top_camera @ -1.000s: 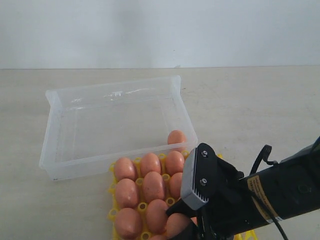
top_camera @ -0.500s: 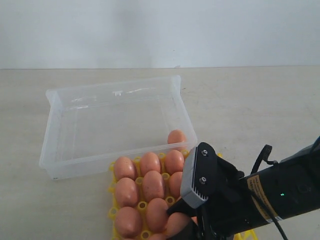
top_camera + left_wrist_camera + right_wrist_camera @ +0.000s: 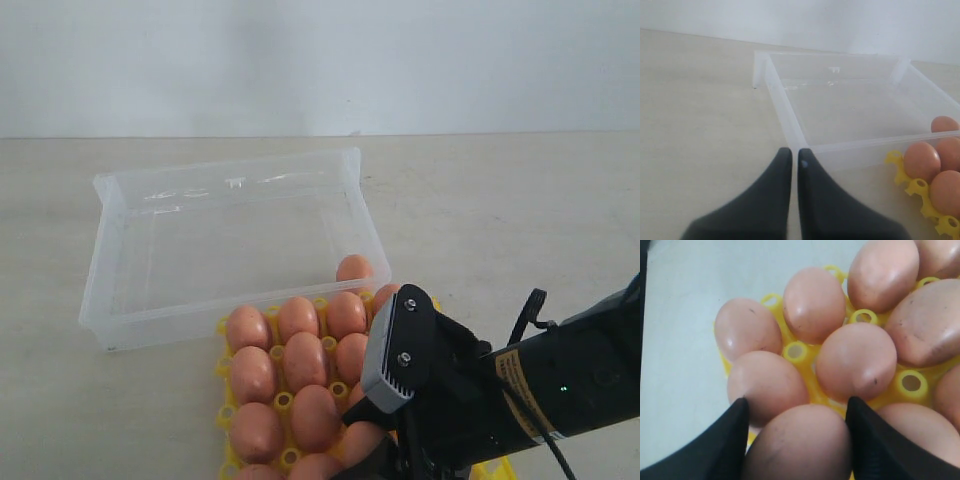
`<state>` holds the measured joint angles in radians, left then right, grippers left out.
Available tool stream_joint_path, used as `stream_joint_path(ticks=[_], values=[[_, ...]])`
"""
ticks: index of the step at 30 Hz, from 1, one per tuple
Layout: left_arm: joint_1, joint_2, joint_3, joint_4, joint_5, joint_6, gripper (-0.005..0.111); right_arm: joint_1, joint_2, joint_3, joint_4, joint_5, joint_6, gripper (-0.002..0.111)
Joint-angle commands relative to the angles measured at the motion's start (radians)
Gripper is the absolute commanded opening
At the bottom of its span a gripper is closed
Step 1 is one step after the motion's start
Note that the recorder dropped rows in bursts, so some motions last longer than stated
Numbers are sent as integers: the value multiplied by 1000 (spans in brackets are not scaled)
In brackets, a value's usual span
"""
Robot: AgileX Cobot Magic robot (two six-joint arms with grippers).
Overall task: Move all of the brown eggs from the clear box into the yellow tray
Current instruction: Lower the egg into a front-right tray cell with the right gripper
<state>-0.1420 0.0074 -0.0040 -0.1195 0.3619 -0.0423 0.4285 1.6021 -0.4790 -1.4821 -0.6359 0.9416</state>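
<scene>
- Pale beige desk (image 3: pixel 520 200) under a white wall (image 3: pixel 320 60), exterior view: the clear box (image 3: pixel 105 290), shallow and transparent with a flared rim, lies nearer the desk's far edge. The yellow tray (image 3: pixel 285 402) sits just beside its near wall, its cups filled with smooth orange-brown brown eggs (image 3: pixel 249 328).
- A corner egg (image 3: pixel 352 268) shows at the box's near right corner; whether it is inside the box I cannot tell.
- Against a second ago, tray and eggs sit slightly closer to the far edge. Another egg now peeks out beside the right arm (image 3: pixel 540 390), which is placed as before.
- Left wrist view: the left gripper (image 3: pixel 791 152) is closed with nothing between its fingers. Its tips are just beside a near corner of the box, and the eggs lie off to one side.
- Right wrist view: the right gripper (image 3: pixel 796 402) clamps the nearest egg (image 3: pixel 795 445), a finger against each side, among the other eggs on the tray.
</scene>
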Motion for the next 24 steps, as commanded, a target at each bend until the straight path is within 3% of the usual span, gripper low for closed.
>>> stream_joint_path(ticks=[1,24], values=[[-2,4,4,4,-7,4,4,0,1,3,12,24,-3,45],[-2,4,4,4,-7,4,4,0,1,3,13,-15,-34,45]])
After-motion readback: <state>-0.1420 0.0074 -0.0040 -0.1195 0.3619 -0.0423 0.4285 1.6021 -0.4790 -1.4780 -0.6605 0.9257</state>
